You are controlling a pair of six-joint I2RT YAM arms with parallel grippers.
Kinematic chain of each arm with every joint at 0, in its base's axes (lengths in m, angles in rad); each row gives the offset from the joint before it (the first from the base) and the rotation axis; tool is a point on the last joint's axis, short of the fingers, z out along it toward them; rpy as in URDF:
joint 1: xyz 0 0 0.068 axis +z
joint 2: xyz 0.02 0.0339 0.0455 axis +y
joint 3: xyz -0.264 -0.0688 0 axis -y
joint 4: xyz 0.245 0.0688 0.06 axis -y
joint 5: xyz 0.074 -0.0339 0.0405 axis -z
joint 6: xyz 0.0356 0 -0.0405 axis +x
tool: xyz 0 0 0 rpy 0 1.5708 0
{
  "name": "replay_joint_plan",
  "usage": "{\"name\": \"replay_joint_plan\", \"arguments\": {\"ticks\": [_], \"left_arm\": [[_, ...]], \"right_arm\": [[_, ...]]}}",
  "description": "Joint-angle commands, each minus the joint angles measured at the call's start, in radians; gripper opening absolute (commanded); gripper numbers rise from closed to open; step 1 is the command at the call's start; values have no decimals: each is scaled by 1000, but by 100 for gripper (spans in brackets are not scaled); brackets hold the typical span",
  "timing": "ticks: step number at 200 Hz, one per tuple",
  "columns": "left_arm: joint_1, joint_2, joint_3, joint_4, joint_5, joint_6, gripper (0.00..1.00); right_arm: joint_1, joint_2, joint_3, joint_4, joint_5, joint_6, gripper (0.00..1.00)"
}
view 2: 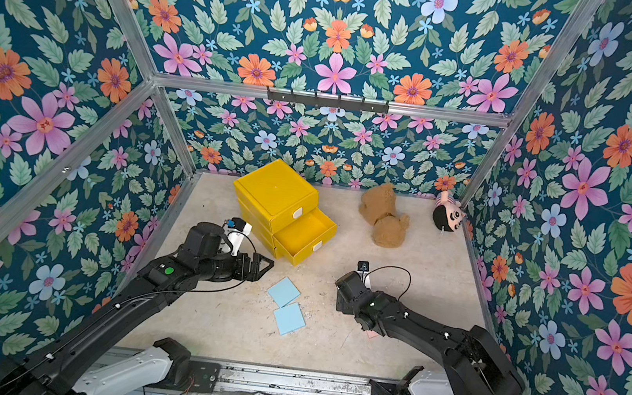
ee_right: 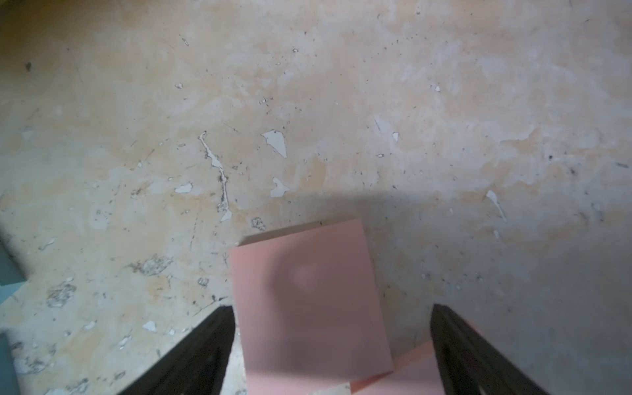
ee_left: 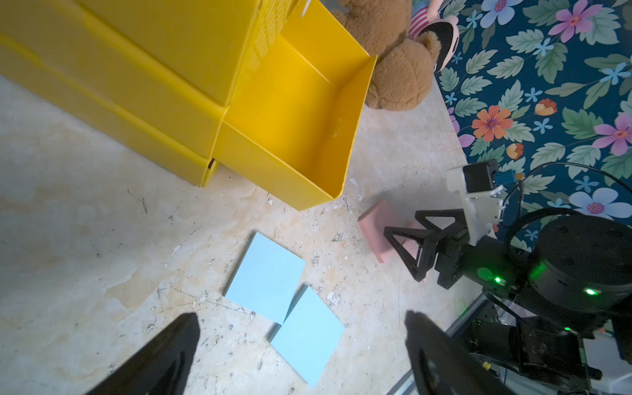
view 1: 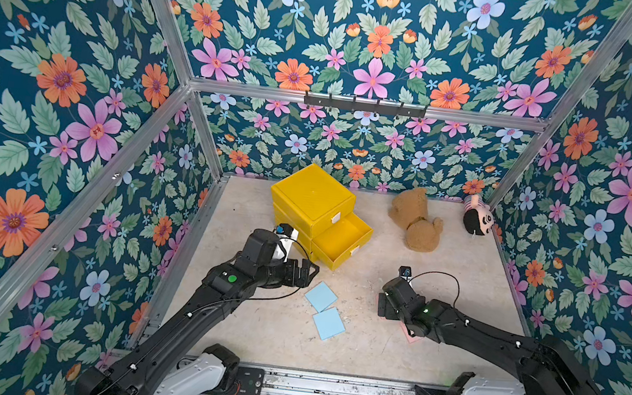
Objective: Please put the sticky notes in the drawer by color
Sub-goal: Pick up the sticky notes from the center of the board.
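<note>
Claws on both arms are spread wide and nothing is gripped. The left claw (view 1: 309,271) is held just in front of the yellow drawer cabinet (view 1: 312,194), above the two light blue sticky notes (view 1: 320,296). These are laid on the counter (view 1: 272,336), a little nearer the robot than the cabinet, and are overlapped at one corner. The right claw (ee_right: 331,307) is lowered well to the right of the cabinet, astride a pink sticky note (ee_right: 307,290). A second pink note (ee_right: 410,369) is partly covered by the first. One drawer (ee_left: 273,171) below the cabinet's top one is pulled out and is seen to be empty. No yellow notes are found in any view. A teddy bear (view 1: 416,219) and a striped doll (view 1: 475,220) are left to the right of the cabinet, by the back wall.

Trouble is most to be expected from the overlaps. If the upper pink note is pinched as it lies, the one beneath may be dragged along or lifted with it, then dropped short of the drawer. Thin paper lying flat may also be pushed along the counter rather than caught. The blue pair could be disturbed likewise. Should both arms be brought to the open drawer together, a collision is risked.
</note>
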Motion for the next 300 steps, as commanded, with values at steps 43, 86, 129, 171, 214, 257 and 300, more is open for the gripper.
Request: {"name": "replay_joint_plan", "arguments": {"ticks": [43, 86, 129, 171, 214, 257, 300], "left_arm": [[0, 7, 12, 18, 2, 23, 100], [0, 3, 15, 8, 4, 27, 100], [0, 13, 22, 4, 7, 27, 100], [0, 34, 28, 13, 40, 16, 100], [-38, 57, 36, 61, 94, -73, 100], [-274, 99, 22, 288, -99, -435, 100], [-440, 236, 40, 455, -199, -640, 100]], "right_arm": [[-8, 136, 19, 79, -22, -32, 91], [-21, 184, -1, 115, -41, -20, 86], [-19, 135, -8, 85, -32, -16, 67], [-10, 64, 0, 48, -30, -8, 69], [-9, -35, 3, 46, -56, -28, 70], [-4, -187, -55, 194, -115, -121, 71], [-4, -337, -132, 352, -178, -187, 72]]}}
